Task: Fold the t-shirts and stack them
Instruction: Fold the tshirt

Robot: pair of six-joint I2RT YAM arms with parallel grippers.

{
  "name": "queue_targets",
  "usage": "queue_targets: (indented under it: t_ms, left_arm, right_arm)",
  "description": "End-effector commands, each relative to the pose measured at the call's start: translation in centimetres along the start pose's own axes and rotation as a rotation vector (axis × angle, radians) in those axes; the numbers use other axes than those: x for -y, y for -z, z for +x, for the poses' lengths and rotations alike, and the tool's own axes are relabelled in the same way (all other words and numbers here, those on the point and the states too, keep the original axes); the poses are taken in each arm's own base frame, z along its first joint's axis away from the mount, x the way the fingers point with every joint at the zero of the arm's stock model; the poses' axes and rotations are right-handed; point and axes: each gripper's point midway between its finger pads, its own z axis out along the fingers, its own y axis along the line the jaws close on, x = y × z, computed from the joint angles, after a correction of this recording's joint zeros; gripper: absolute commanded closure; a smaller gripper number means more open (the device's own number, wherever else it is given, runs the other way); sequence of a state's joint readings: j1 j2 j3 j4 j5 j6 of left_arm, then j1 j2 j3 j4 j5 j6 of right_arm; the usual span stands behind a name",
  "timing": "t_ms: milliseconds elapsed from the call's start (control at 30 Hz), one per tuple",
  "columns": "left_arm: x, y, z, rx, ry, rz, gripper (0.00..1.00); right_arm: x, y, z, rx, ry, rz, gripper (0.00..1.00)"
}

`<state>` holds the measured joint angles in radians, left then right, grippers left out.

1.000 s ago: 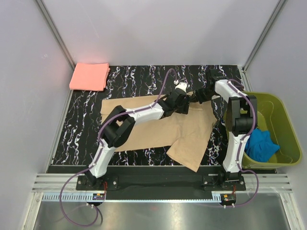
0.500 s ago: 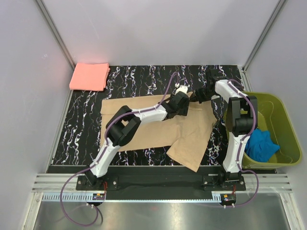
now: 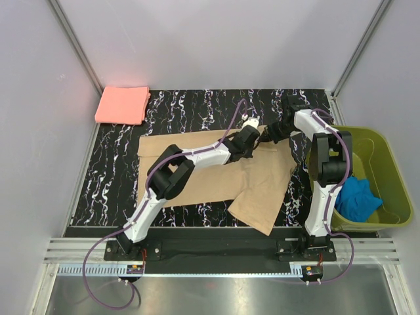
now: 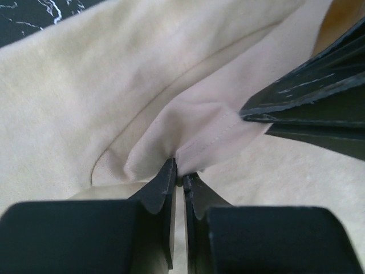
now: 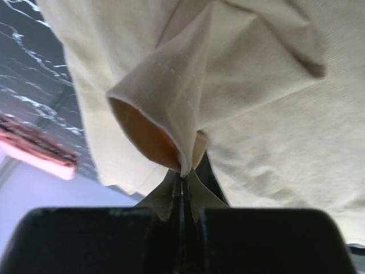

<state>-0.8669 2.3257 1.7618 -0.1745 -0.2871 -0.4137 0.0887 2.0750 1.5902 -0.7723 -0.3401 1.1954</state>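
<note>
The tan-beige t-shirt lies spread on the black marbled mat, one corner hanging toward the front. My left gripper is at the shirt's far right part. In the left wrist view it is shut on a small fold of the tan cloth. My right gripper is right beside it. It is shut on a hemmed sleeve edge of the tan shirt, lifted off the mat. The salmon-pink t-shirt lies folded at the far left corner.
An olive-green basket stands to the right of the mat, with a blue cloth inside. Grey walls close in the back and both sides. The right gripper's dark fingers show close by in the left wrist view.
My left gripper has moved a little toward the right gripper and closed on a fold of the tan shirt. The right gripper has kept its hold on the sleeve.
</note>
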Motion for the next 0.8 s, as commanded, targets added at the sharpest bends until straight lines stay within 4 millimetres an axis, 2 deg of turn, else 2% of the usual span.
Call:
queue_targets:
  t_ms: [0,167,267,367,433,667,767]
  left_arm:
    - [0.6,2.9,-2.2,0.005,-0.059,0.042,0.92]
    - [-0.2,5.4,-1.5,-0.041,-0.134,0.058,0.88]
    - [-0.4,6.4,-1.3,-0.058,-0.163,0.069,0.88]
    - [-0.6,6.8,-0.8,-0.085,-0.195,0.082,0.94]
    - [-0.9,6.9,-0.5,-0.097,-0.202,0.075,0.97]
    - [-1.6,7.2,0.4,-0.143,-0.197,0.08,0.93]
    - [-1.9,7.2,0.9,-0.16,-0.194,0.078,0.93]
  right_arm:
    - [0.1,2.5,-1.1,0.113,0.15,0.017,1.0]
    - [1.4,3.5,-1.0,0.148,0.216,0.04,1.0]
    - [2.5,3.3,-0.5,0.134,0.248,0.056,1.0]
    - [4.1,3.1,-0.3,0.131,0.269,0.087,1.0]
    - [4.5,3.1,-0.1,0.131,0.267,0.083,1.0]
    - [7.1,2.6,1.2,0.094,0.242,0.112,1.0]
    - [7.2,2.3,1.5,0.088,0.234,0.105,1.0]
